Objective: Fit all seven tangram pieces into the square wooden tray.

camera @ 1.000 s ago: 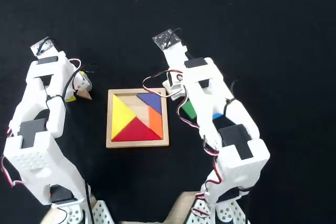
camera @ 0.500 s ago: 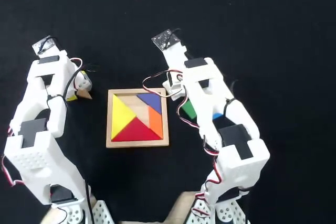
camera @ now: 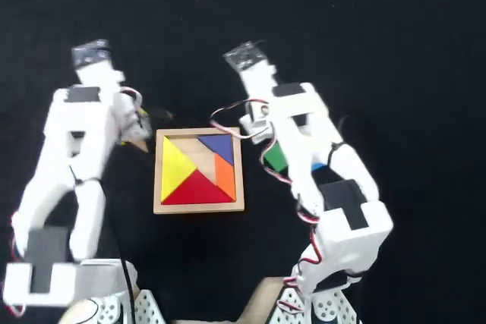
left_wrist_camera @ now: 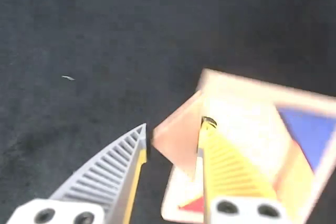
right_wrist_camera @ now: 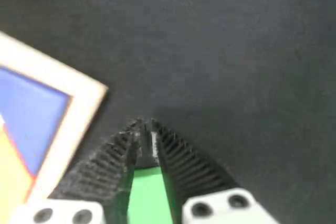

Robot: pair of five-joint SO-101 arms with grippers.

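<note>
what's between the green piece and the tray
Just bare black cloth, as the right wrist view shows between the corner of the tray and the green piece.

Black table (camera: 395, 51) bears the wooden tray (camera: 199, 207).

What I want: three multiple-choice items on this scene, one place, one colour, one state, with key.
1. The tan triangle is: A flat in the tray; B in the left tool, by the tray's corner; C under the right tool.
2. The right tool is over a piece coloured: A green; B red; C yellow.
3. The tray is: A empty; B partly filled; C full.
Key: 1B, the left wrist view shows it there; 2A, green shows under its shut grip; 3B, the green piece and tan triangle are outside.
</note>
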